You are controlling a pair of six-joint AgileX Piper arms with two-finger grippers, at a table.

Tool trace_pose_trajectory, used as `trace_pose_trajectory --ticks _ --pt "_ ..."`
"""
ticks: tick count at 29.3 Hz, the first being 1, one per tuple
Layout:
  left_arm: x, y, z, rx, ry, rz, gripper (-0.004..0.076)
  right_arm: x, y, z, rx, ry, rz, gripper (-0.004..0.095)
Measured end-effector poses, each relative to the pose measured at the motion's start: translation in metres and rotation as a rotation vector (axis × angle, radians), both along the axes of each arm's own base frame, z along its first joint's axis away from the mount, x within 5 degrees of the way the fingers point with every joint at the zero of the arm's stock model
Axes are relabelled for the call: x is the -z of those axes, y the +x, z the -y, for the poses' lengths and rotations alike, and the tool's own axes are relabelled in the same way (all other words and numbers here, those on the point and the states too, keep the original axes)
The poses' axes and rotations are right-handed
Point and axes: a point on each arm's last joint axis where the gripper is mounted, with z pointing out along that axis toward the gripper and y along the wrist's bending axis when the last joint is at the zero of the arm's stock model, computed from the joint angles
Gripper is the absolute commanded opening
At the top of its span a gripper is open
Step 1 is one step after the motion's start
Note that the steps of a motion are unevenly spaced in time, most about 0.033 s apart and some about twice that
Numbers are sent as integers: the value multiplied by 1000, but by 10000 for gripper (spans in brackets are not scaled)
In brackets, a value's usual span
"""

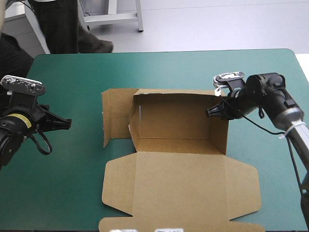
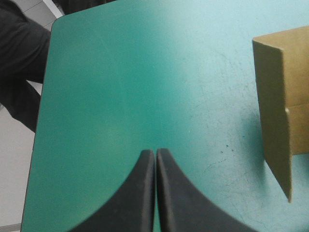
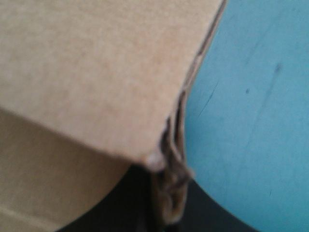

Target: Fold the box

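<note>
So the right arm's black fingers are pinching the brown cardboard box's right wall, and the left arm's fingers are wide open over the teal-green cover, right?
No: the left gripper has its black fingers shut in one pointed arch over the teal-green cover; the left wrist view shows it. The right gripper does pinch the right wall of the brown cardboard box.

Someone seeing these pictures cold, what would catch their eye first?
The brown cardboard box at the table's middle: an open tray, walls raised, lid flat toward the near edge. Next, the right gripper, shut on the tray's right wall toward its far corner. The left gripper is shut over bare teal-green cover, apart from the box.
</note>
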Motion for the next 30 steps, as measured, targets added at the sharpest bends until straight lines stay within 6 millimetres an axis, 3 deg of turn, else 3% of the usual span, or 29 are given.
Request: trace_pose_trajectory --ticks 4,6,10,14,16,22,30 --pt "0 0 0 -5 -5 1 -8 10 34 -7 -19 -8 50 24" --pt "0 0 0 -5 -5 1 -8 14 44 -10 -29 -11 62 105" --pt "0 0 0 -6 -6 1 -8 24 57 -14 -51 -22 61 427" --pt "0 0 0 -7 -6 1 -8 31 60 -16 -72 -47 18 827" --pt "0 0 0 -7 -6 1 -8 22 62 -16 -75 -45 33 910" --pt "0 0 0 -6 -7 4 -8 -15 58 -15 -79 -44 61 910" --pt "-1 0 0 -4 -9 9 -8 -65 33 -8 -31 -2 139 910"
